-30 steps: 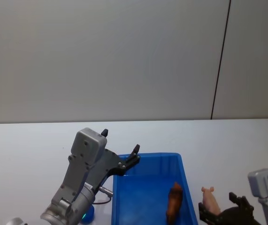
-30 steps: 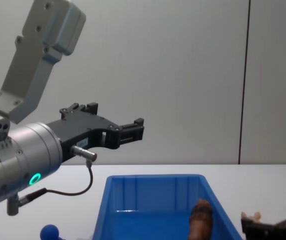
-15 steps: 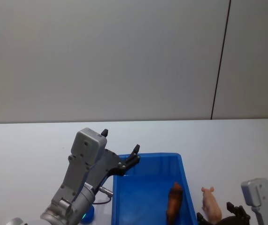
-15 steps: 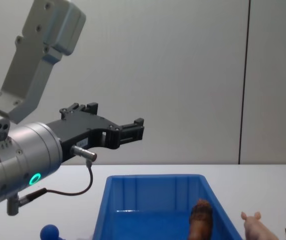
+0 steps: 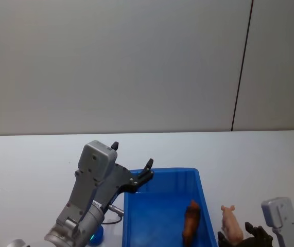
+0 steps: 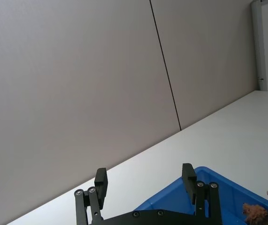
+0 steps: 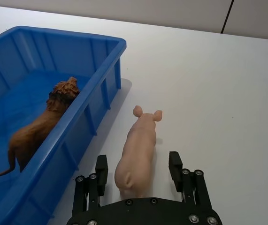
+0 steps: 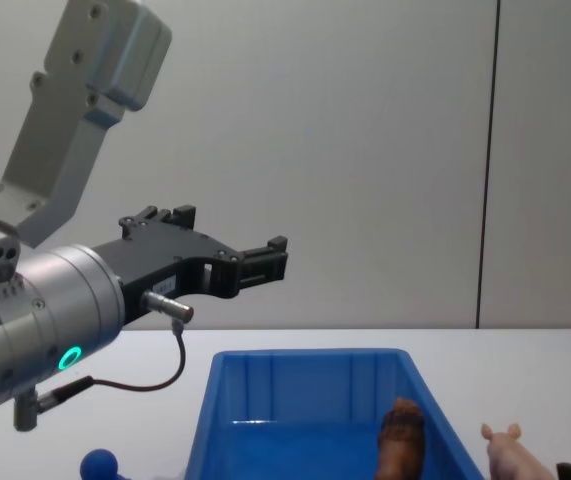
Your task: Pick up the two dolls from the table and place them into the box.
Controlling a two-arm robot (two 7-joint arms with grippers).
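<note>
You can see the pink pig (image 7: 141, 145) standing on the white table (image 7: 209, 93), just to the right of the blue box (image 7: 101, 82). Its nose points to the far side. It is not in the box yet.

Your right gripper (image 7: 138, 168) is low down at the near right, just behind the pig. Its jaws are wide apart. One finger (image 7: 101, 169) is on the left of the pig's back end and the other is on the right. You can see a small gap on each side, so they are not squeezing it.

The brown lion (image 7: 44, 124) is already inside the box, close to the right wall. Its shaggy head points to the far side too.

Your left gripper (image 6: 144, 180) hangs up in the air near the far left corner of the box. Its jaws are apart and it holds nothing.
</note>
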